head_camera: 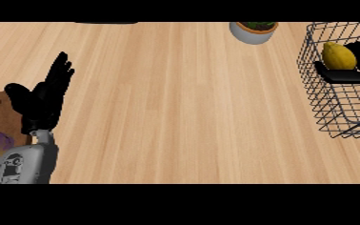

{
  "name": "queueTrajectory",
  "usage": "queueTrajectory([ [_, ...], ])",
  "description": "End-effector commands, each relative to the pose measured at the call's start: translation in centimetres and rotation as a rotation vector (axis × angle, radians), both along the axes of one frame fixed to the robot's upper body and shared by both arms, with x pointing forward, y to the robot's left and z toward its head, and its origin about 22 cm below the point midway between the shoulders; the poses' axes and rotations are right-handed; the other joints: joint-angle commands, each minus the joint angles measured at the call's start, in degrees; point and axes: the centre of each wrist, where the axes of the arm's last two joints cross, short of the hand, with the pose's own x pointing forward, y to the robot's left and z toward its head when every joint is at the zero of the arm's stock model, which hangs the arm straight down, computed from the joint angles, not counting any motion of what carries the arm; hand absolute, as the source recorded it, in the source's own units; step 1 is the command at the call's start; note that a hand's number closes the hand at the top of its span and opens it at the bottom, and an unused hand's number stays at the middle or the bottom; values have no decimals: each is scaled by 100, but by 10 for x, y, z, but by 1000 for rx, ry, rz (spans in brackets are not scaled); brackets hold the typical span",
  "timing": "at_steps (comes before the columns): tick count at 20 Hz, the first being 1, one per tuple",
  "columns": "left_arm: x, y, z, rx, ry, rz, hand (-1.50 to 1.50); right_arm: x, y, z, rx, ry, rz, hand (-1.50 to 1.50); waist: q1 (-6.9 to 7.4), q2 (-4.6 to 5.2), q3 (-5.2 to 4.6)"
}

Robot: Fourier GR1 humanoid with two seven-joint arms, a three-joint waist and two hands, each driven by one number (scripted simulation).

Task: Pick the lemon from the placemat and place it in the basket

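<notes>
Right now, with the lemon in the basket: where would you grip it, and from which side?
Across the lemon's narrow middle, coming from above. It is elongated with tapered ends, so the middle gives opposing faces to close on. The basket's wire walls block every side except the open top. The right hand shows right against it.

Even, bright light falls over the pale wooden counter [183, 105], with hardly any shadows or glare.

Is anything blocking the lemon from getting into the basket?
Nothing visible does. The lemon is already over the wire basket, inside its rim, with the right hand black beneath it. The left hand rests open far away.
</notes>
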Motion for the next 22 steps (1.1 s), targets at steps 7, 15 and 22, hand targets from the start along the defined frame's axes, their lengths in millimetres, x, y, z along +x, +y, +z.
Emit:
queueTrajectory([
  [7, 0, -8, -13, -8, 5, -2, 0, -8, -12, -11, -15, 144, -135, 150, -13, 58, 72],
  [15, -5, 5, -1, -2, 22, 6, 0, -1, -5, -7, 273, -16, -114, -150, -50, 27, 73],
  [22, -6, 1, -4, -9, 6, 19, 0, -6, -30, 20, 599, -147, -176, -150, -63, 38, 76],
])
